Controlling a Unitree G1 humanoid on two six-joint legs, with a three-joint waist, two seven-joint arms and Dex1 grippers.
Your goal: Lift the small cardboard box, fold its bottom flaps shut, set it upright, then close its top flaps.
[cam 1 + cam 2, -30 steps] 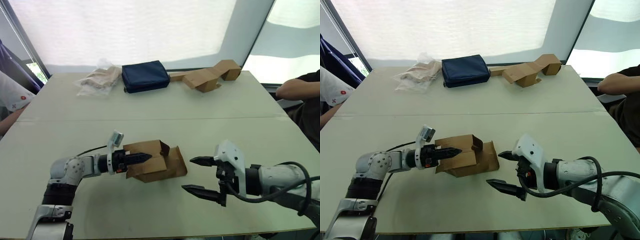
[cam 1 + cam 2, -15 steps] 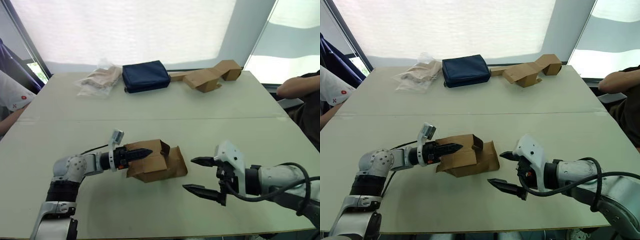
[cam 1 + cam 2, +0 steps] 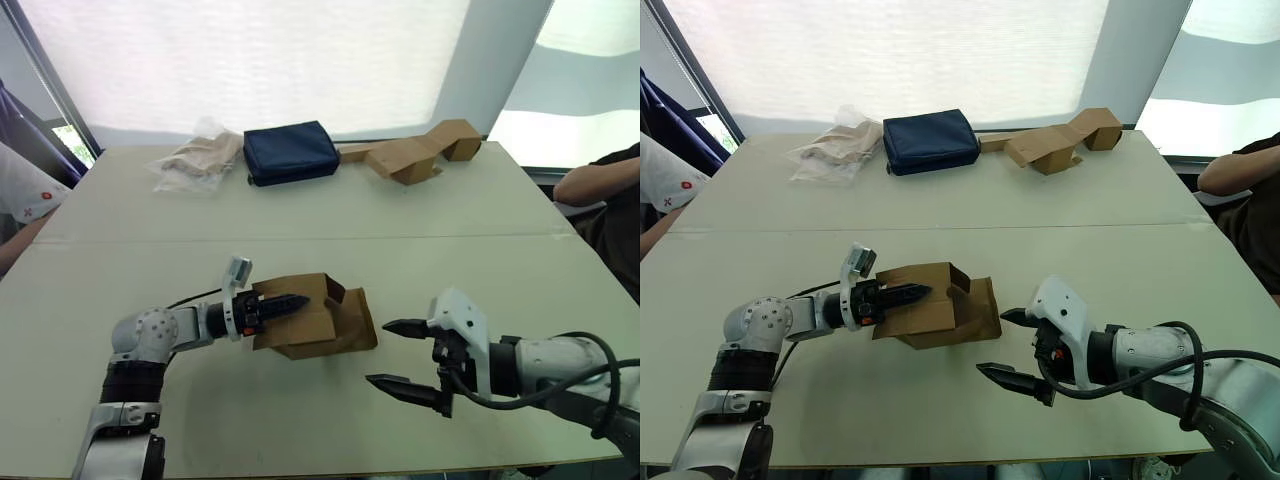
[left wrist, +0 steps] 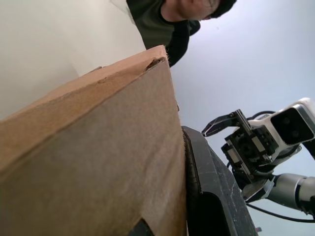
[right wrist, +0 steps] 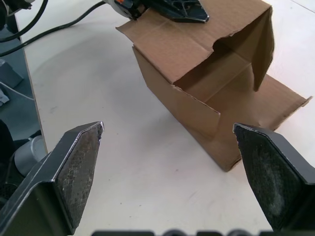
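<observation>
The small cardboard box point(image 3: 930, 312) lies on its side on the table point(image 3: 1040, 200), open flaps point(image 5: 261, 44) facing the right gripper point(image 3: 1012, 350). Left gripper point(image 3: 902, 295) pinches its upper panel. Right gripper spread wide just beyond the box's open end. Advice: keep pinch firm, lift clear before folding.

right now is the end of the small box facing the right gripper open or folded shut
Open. The small cardboard box lies on its side, flaps spread, hollow inside visible from the right gripper.
</observation>
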